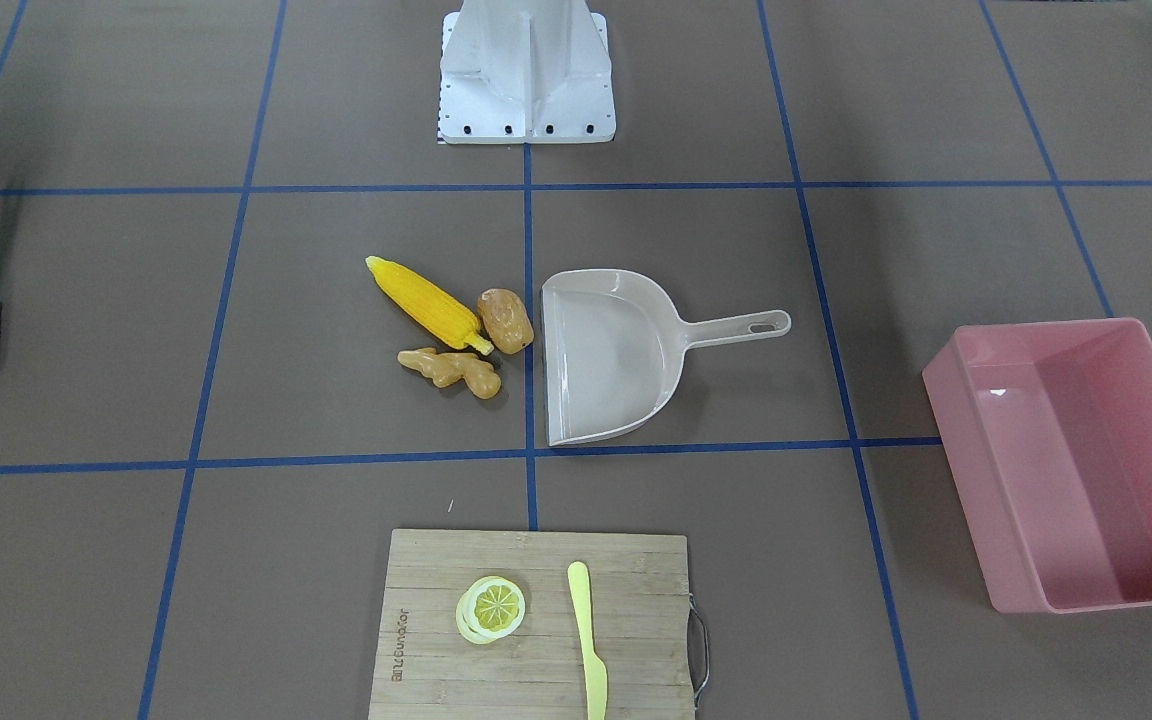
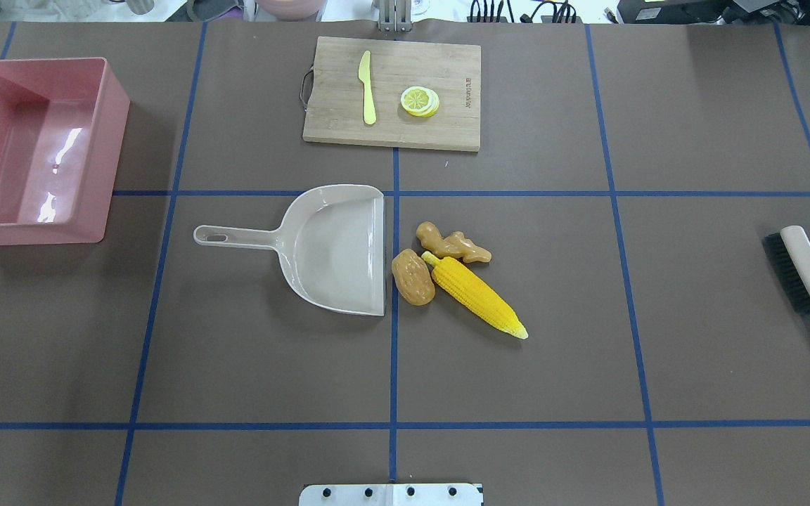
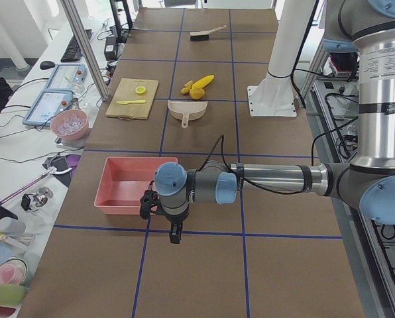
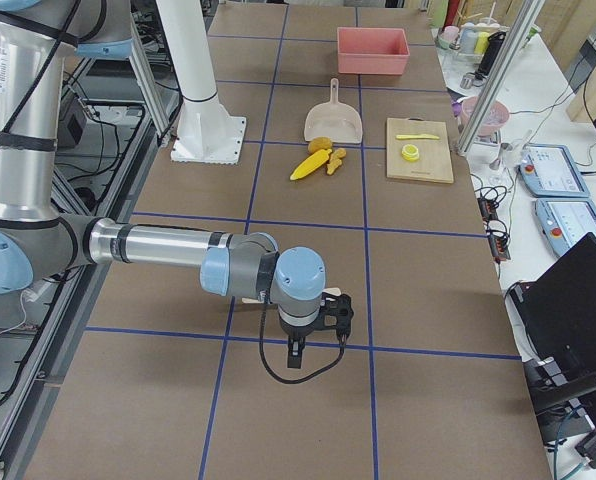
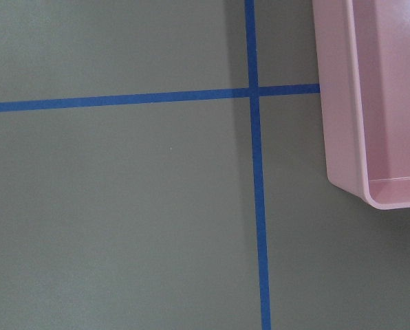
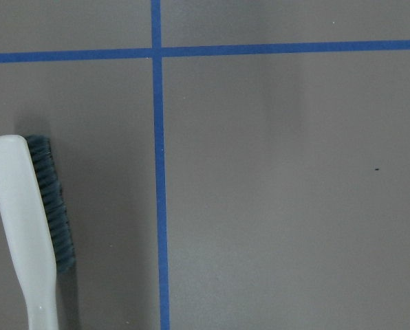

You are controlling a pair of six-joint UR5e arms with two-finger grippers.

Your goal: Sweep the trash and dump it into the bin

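Because both arms show only in the two side views, how far either claw is open cannot be told; neither has hold of anything. Left gripper (image 3: 175, 235) points down over the table (image 2: 658, 351) toward its left end, just beside the bin's near corner; its wrist view takes in that corner and a crossing of blue tape lines. Right gripper (image 4: 294, 355) points down toward the right end; its wrist view takes in the brush lying beside a tape line.

Trash, at the table's middle: corn (image 2: 477, 298) lies slantwise, its stalk end touching or almost touching the potato (image 2: 413, 277); ginger (image 2: 453, 243) lies just beyond them, toward the far edge. All three sit in a tight cluster just beside the open mouth of the dustpan (image 2: 335, 246), a tape line between them and it. The dustpan's handle points to the left end.

Bin (image 2: 115, 151): pink, upright, near the left end and toward the far edge, well apart from the trash.

Brush (image 2: 806, 274): near the right end, bristles facing the middle.

Board (image 2: 440, 133): at the middle of the far edge, bearing a knife (image 2: 367, 90) and a lemon (image 2: 420, 100) side by side, apart
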